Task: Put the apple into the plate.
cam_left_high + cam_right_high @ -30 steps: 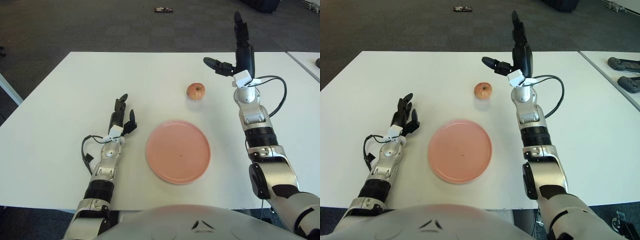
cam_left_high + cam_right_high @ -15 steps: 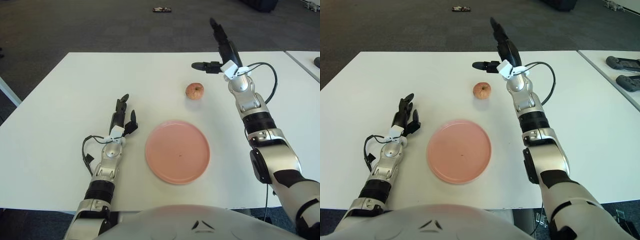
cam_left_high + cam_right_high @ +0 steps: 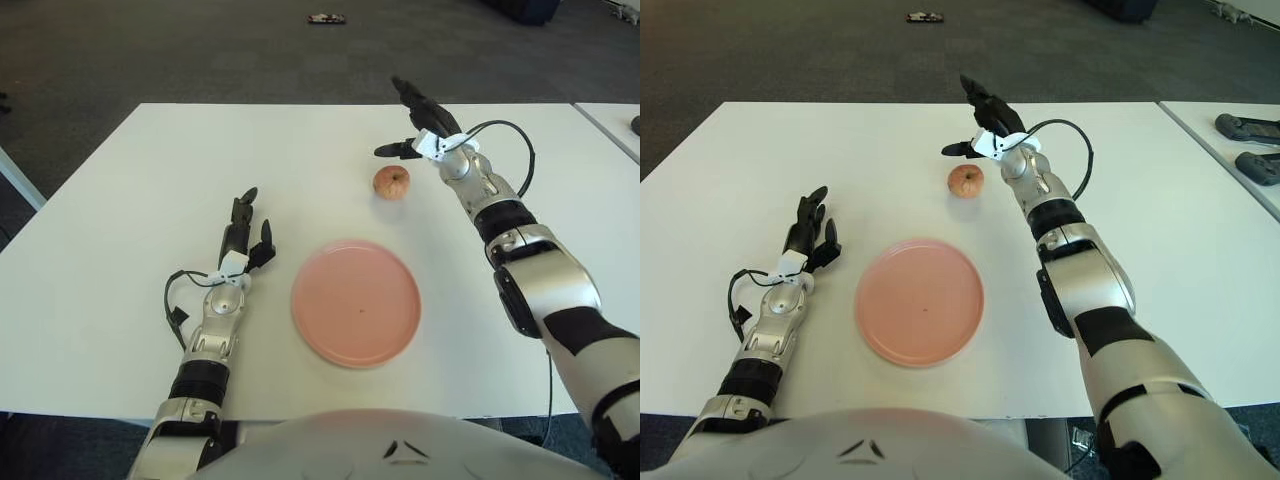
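A small reddish apple (image 3: pixel 391 182) sits on the white table (image 3: pixel 120 200), behind the pink plate (image 3: pixel 356 302), which holds nothing. My right hand (image 3: pixel 408 120) hovers just behind and above the apple, fingers spread and not touching it. Its forearm stretches back toward the right side of the table. My left hand (image 3: pixel 243 230) shows on the table to the left of the plate, fingers extended and holding nothing.
A second white table (image 3: pixel 1230 140) stands at the right with dark controllers (image 3: pixel 1245 128) on it. A small dark object (image 3: pixel 326 19) lies on the grey floor beyond the table's far edge.
My right hand has dropped and swung left, from raised high beside the apple to somewhat lower just behind it. The left hand, apple and plate have not moved.
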